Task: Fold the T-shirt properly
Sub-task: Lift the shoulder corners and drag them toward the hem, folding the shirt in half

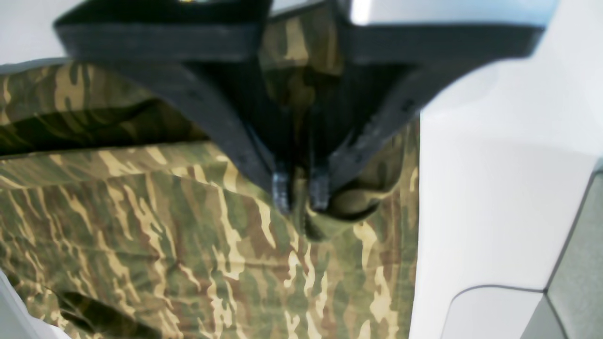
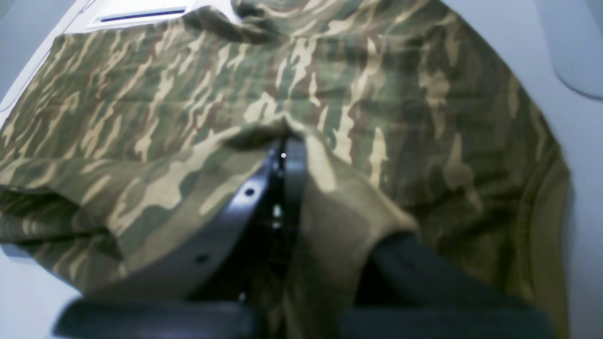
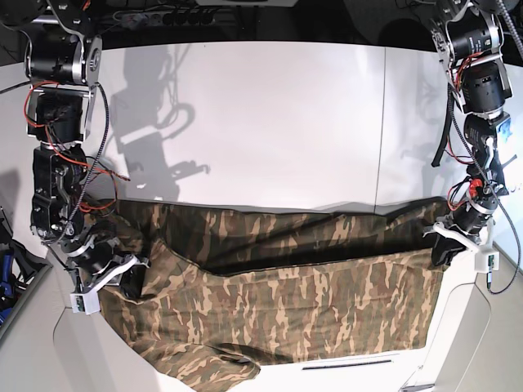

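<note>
White table (image 3: 270,122), camouflage T-shirt (image 3: 310,302), right fingers (image 2: 301,155) closed pinching cloth, left fingers (image 1: 285,193) seemingly slightly parted on fabric

A white table (image 3: 270,114) carried the T-shirt (image 3: 302,302), which lay spread across its near half in camouflage cloth, one long edge folded over the rest. The far half was bare. The shirt's lower left corner reached the table's front edge.
</note>
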Tool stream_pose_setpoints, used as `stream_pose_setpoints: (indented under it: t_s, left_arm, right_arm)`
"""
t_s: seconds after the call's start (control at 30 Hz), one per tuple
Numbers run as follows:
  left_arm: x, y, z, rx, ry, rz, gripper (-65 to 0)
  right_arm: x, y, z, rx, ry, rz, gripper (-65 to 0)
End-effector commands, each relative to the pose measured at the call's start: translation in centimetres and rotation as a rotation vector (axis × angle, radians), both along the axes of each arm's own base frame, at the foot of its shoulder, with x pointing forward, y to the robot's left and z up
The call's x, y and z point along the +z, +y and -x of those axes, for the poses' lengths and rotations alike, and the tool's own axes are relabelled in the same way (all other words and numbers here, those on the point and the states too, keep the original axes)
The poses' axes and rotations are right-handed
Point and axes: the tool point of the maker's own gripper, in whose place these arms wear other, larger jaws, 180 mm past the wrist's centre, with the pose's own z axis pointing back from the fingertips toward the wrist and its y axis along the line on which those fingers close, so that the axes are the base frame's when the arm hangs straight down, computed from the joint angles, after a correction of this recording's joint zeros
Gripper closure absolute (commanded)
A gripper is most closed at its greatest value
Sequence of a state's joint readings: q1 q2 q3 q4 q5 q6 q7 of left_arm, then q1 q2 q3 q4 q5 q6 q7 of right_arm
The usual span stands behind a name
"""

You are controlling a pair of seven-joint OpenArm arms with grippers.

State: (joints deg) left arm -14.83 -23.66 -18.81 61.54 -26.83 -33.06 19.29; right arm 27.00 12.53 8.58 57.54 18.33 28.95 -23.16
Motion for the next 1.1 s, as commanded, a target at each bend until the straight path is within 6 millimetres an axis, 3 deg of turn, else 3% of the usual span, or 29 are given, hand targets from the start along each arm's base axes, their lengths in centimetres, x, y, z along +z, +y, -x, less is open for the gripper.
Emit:
stream_pose_setpoints:
  t_s: [0.0,0.03,0.17,0.23,0.4,0.53,0.73,0.97,1.07]
  left_arm:
    - [2.1,0.8,-0.8,0.007,-0.053,-0.012,-13.2]
    - [2.0,0.8,-0.8,0.005,-0.046,-0.012,-16.4]
    - [1.9,0.8,-0.7,0.005,-0.044,-0.012,-26.6]
    - [1.7,0.8,-0.6,0.004,-0.035,-0.013,-27.2]
    - [0.2,1.9,0.5,0.058,0.01,-0.013,-27.2]
    - [-0.8,3.5,2.2,0.099,0.045,0.003,-27.2]
    - [-2.2,4.4,5.7,0.112,0.049,0.109,-27.2]
    - [-3.0,4.3,7.2,0.11,0.051,0.147,-27.2]
    - [-2.9,3.9,7.1,0.101,0.043,0.163,-35.0]
  right_arm:
    - [2.3,-0.6,-1.3,-0.016,-0.069,-0.008,0.0]
    - [2.0,-0.7,-1.3,-0.018,-0.059,-0.01,0.0]
    - [0.4,-0.8,-0.9,-0.023,-0.018,-0.018,-24.4]
    - [-0.3,-0.8,-0.6,-0.025,0.001,-0.021,-29.5]
    - [-1.6,-1.1,0.4,-0.025,0.05,-0.01,-29.5]
    - [-1.4,-2.3,1.5,-0.048,0.082,-0.025,-29.5]
    - [0.5,-6.1,4.0,-0.162,0.011,-0.096,-29.5]
    - [-0.6,-11.6,7.1,-0.323,0.018,-0.123,-29.5]
    - [-1.3,-13.9,8.8,-0.403,0.028,-0.152,-29.5]
